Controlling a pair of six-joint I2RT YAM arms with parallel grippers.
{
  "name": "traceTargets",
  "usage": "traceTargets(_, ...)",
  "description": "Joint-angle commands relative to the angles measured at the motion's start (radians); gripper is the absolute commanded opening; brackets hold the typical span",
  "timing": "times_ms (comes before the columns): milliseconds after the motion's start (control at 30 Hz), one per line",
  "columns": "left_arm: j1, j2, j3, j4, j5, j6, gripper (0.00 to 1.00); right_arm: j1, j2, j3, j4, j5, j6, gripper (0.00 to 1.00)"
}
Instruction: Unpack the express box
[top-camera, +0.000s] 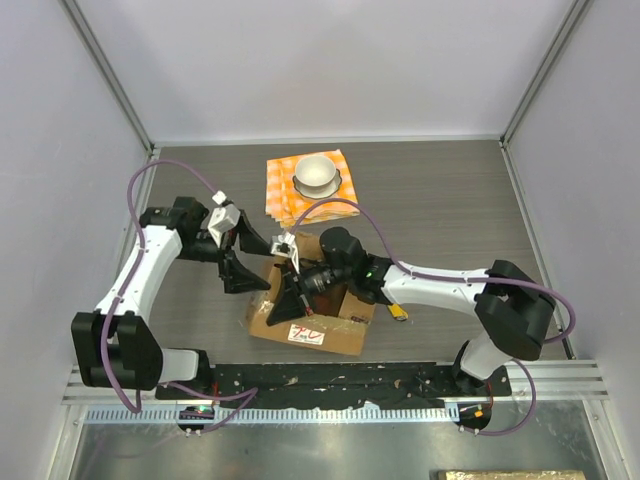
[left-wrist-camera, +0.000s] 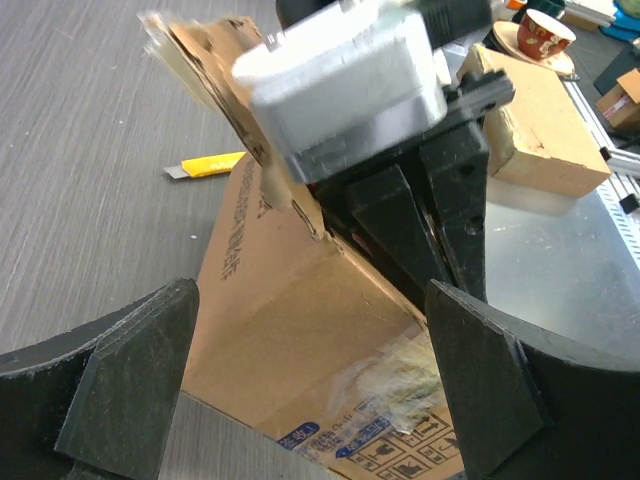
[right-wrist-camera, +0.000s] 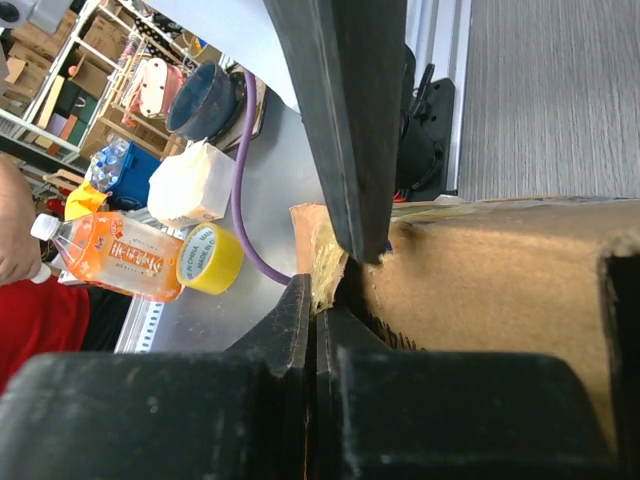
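Note:
The express box (top-camera: 335, 325), brown cardboard with a white red-marked sticker on its near side, lies mid-table. My right gripper (top-camera: 292, 283) reaches over it from the right and is shut on the taped edge of a raised top flap (right-wrist-camera: 322, 262); the gripper (right-wrist-camera: 335, 278) shows pinched on that edge in the right wrist view. My left gripper (top-camera: 254, 258) is open just left of the box. In the left wrist view its fingers (left-wrist-camera: 135, 380) straddle the lifted flap (left-wrist-camera: 300, 300) without touching it, with the right gripper (left-wrist-camera: 420, 200) above.
A cup on a saucer (top-camera: 318, 175) sits on an orange checked cloth (top-camera: 278, 190) behind the box. A yellow utility knife (top-camera: 398, 311) lies right of the box, also in the left wrist view (left-wrist-camera: 205, 165). A smaller brown block (left-wrist-camera: 545, 120) lies beyond the table's near edge.

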Motion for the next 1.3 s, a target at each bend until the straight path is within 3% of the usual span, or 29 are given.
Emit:
traceTargets(0,-0.006,-0.030,-0.037,-0.318,0.112,0.110,1.00,0.005,0.016,0.061,0.137,-0.039,0.052,0.01)
traceTargets(300,-0.023,0.008,-0.002,-0.318,0.117,0.124,1.00,0.045,0.086,0.113,0.155,-0.041,0.070,0.01)
traceTargets(467,-0.038,-0.004,-0.077,-0.318,0.048,0.169,1.00,0.048,0.079,0.116,0.158,-0.038,0.069,0.01)
traceTargets(667,-0.017,-0.004,-0.126,-0.318,0.000,0.207,0.81,0.048,0.030,0.103,0.085,-0.027,0.024,0.01)
traceTargets(767,-0.009,0.004,-0.111,-0.318,0.002,0.203,0.61,0.048,0.007,0.086,0.066,-0.020,0.013,0.01)
traceTargets(800,-0.009,0.008,-0.108,-0.318,0.000,0.204,0.49,0.048,-0.001,0.081,0.063,-0.016,0.010,0.01)
traceTargets(833,-0.009,0.008,-0.106,-0.318,0.000,0.204,0.46,0.048,-0.012,0.081,0.060,-0.013,0.004,0.01)
traceTargets(1067,-0.009,0.037,-0.124,-0.318,0.009,0.226,0.41,0.048,-0.030,0.112,0.007,0.003,-0.036,0.01)
traceTargets(1267,-0.007,0.099,-0.153,-0.303,-0.041,0.261,0.23,0.054,-0.062,0.144,-0.029,0.030,-0.074,0.01)
